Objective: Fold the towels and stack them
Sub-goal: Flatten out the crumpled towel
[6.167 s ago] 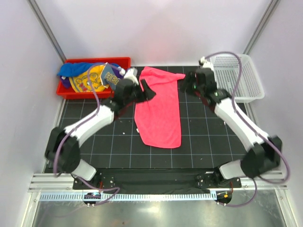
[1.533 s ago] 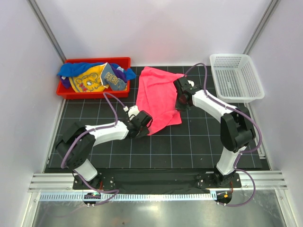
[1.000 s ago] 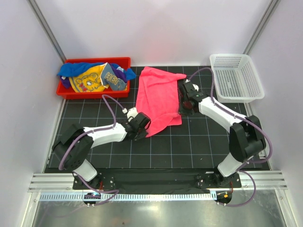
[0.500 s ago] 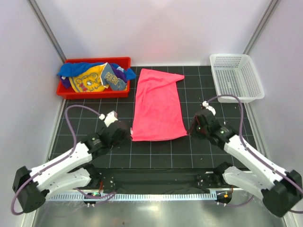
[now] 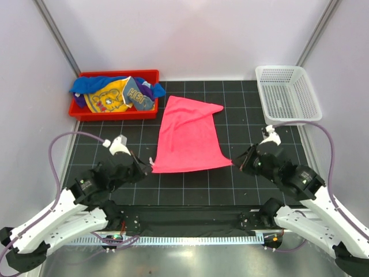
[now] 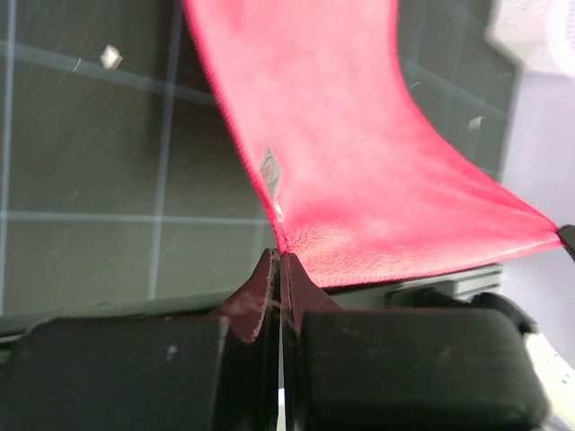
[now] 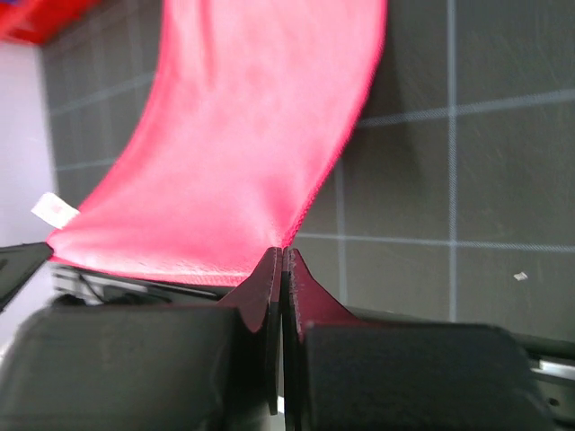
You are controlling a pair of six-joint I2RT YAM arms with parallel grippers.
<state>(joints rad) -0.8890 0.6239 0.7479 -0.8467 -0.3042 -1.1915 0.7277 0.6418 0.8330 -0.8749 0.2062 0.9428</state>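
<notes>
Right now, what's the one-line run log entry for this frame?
pink towel: far end on mat, near edge taut | left gripper: shut on near-left corner | right gripper: shut on near-right corner | other towels: in red bin

red bin [image 5: 92, 115] back left, white mesh basket [image 5: 286, 99] back right, gridded mat [image 5: 190, 186]

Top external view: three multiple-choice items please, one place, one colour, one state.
1. The red bin stands: A) far left; B) far right; C) near centre.
2. The held towel is: A) blue; B) yellow; C) hot pink.
3. The left gripper and right gripper are: A) both open; B) each shut on a near corner of the held towel; C) one open, one shut.
Key: 1 A, it sits at the far left. 2 C, its cloth is plainly pink. 3 B, each wrist view shows jaws closed on a corner.
</notes>
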